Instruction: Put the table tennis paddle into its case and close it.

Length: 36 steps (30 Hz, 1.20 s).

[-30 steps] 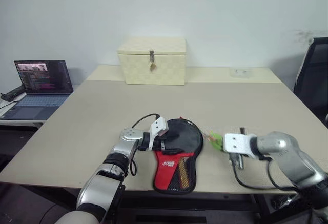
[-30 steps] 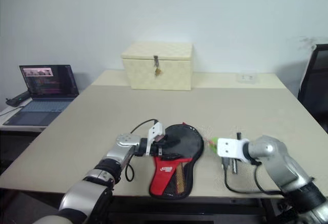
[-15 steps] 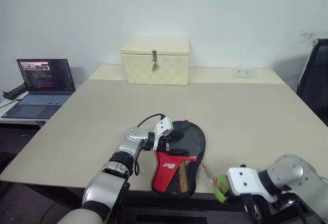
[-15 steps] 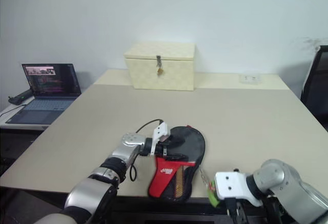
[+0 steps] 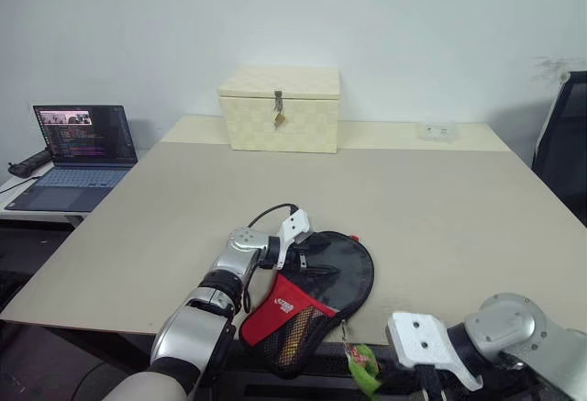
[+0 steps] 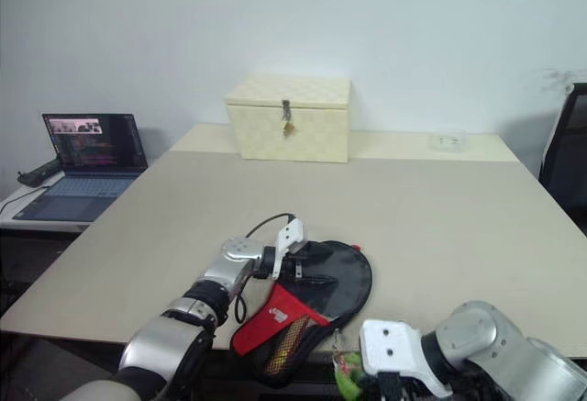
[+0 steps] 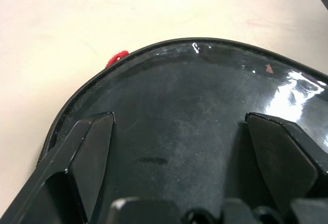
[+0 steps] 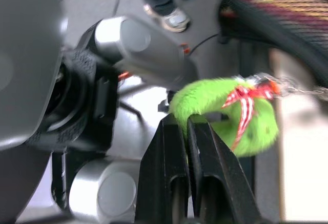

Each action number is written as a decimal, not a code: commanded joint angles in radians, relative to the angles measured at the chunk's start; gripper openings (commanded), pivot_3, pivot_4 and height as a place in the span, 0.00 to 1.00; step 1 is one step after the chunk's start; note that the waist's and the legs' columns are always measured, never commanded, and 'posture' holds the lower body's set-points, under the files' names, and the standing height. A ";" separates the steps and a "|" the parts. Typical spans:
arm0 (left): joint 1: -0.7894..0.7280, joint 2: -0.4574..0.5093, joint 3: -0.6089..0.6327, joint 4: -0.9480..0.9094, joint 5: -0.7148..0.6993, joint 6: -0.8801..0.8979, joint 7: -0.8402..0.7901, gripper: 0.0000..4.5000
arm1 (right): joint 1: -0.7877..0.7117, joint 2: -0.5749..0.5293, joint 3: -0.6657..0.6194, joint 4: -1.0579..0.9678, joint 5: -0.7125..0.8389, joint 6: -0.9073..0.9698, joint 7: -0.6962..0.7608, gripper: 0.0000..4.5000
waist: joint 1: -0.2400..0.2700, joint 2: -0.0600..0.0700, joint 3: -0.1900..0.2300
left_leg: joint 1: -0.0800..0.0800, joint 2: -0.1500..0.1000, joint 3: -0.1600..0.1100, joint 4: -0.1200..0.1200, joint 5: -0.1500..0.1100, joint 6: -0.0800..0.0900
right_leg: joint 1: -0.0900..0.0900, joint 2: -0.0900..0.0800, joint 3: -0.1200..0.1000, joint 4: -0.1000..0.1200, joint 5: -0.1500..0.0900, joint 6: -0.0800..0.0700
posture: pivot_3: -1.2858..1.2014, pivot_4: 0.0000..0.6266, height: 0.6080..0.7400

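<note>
Head views
case (image 5: 316,295): flat, paddle-shaped black fabric pouch at the table's near edge; round glossy black end toward 1 o'clock, red panel with white logo and a mesh stretch toward 7 o'clock, that narrow end hanging past the edge.
table (image 5: 431,199): smooth matt beige top, rectangular.
left gripper (image 5: 307,256): black fingers spread wide, lying on the round end of the case at its 10 o'clock side; white bracket behind them.
right gripper (image 6: 362,384): below the table's near edge, at 5 o'clock from the case; white plate on the wrist.
green charm (image 5: 363,367): fuzzy bright green lump hanging on a thin chain from the case's edge, just by the right gripper.
cream box (image 5: 280,108): checkered, rectangular, metal latch in front; at the far side of the table, 12 o'clock from the case, well apart.
laptop (image 5: 71,147): open, screen lit, on a side desk at 10 o'clock.

Left wrist view
case (image 7: 195,116): shiny, faintly scuffed black surface with a rounded stitched rim; a small red loop at the rim.
fingers (image 7: 92,157): two black fingers set wide, one to each side, both over the case's round end.

Right wrist view
green charm (image 8: 230,116): plush, curled, tied with a red-and-white striped ribbon, on a metal chain.
fingers (image 8: 171,172): two black fingers nearly together, a tuft of the green charm's fur nipped between their tips.
case's mesh (image 8: 277,3): black netting, beyond the charm.
</note>
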 commanded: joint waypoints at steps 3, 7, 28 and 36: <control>0.015 -0.007 0.032 -0.014 -0.016 -0.009 0.005 1.00 | -0.066 0.064 -0.190 0.038 0.177 0.174 -0.074 0.34 | -0.001 0.000 0.000 | 0.000 0.000 0.000 0.000 0.000 0.000 | 0.000 0.000 0.000 0.000 0.000 0.000 | 0.52 0.24 1.00; 0.027 0.001 0.059 -0.067 -0.045 -0.011 -0.006 1.00 | -0.114 0.101 -0.280 0.096 0.263 0.253 -0.123 0.34 | -0.001 -0.001 0.001 | -0.001 0.000 0.000 0.000 0.000 0.000 | -0.001 0.000 0.001 0.000 0.000 0.000 | 0.52 0.24 1.00; 0.496 0.540 0.165 -1.127 -0.454 0.727 -0.216 1.00 | -0.300 0.623 -0.273 0.753 0.000 0.137 -0.748 0.38 | -0.038 0.001 0.005 | -0.010 0.004 -0.001 -0.002 -0.001 0.001 | -0.016 0.001 0.004 0.007 0.003 -0.012 | 0.52 0.24 1.00; 0.520 0.543 0.168 -1.175 -0.475 0.746 -0.169 1.00 | -0.299 0.657 -0.271 0.755 0.001 0.160 -0.770 0.75 | -0.045 0.001 0.005 | -0.010 0.006 0.002 -0.002 -0.001 0.001 | -0.017 0.002 0.004 0.007 0.003 -0.012 | 0.52 0.24 1.00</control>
